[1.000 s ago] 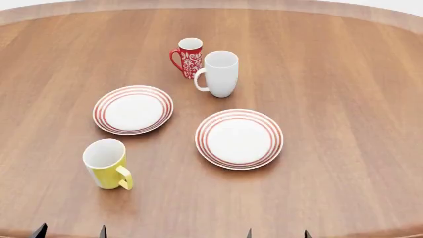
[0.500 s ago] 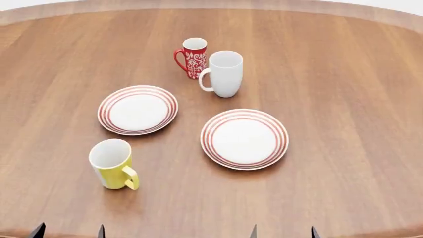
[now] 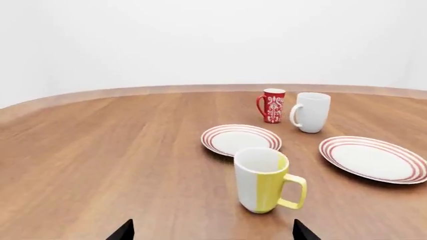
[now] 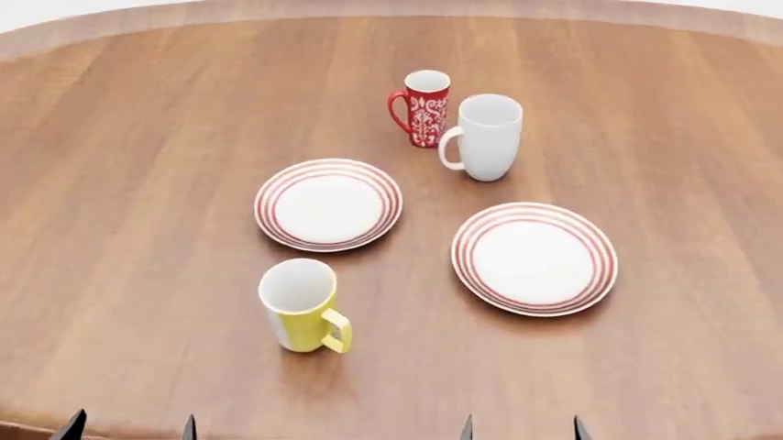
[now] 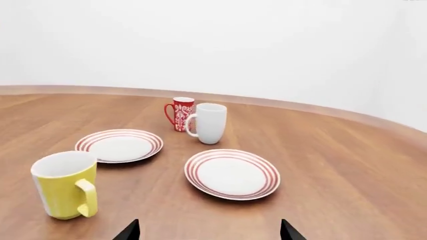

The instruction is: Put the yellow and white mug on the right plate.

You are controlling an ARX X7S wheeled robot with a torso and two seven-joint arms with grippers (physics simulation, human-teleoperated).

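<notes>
**Yellow mug sits ahead of our left gripper, untouched**

Wooden round table [image 4: 147, 137] fills the head view. On it stand 3 mugs and 2 ringed plates. The yellow mug [image 4: 301, 304] stands upright on the bare wood on the near left, its white inside showing from above and its handle turned toward us and slightly right. It touches nothing.

The right plate [image 4: 534, 258] lies flat, off to the right of the mug and a little farther from us, with open wood between them. The left plate [image 4: 328, 204] lies just beyond the mug. A red mug [image 4: 424, 107] and a white mug [image 4: 486, 137] stand close together at the far side, beyond both plates.

Only dark fingertips show at the near edge. The left gripper [image 4: 128, 426] has its 2 tips set apart, so its jaws stand spread and hold nothing. The right gripper [image 4: 523, 426] looks the same: spread, holding nothing.

From the left wrist view, the mug [image 3: 263, 180] stands almost straight ahead between the tips, slightly off centre. From the right wrist view it sits far off to one side [image 5: 65, 184]. We judge the left arm the nearer one for the pick, reaching forward, then carrying the mug rightward to the plate.
</notes>
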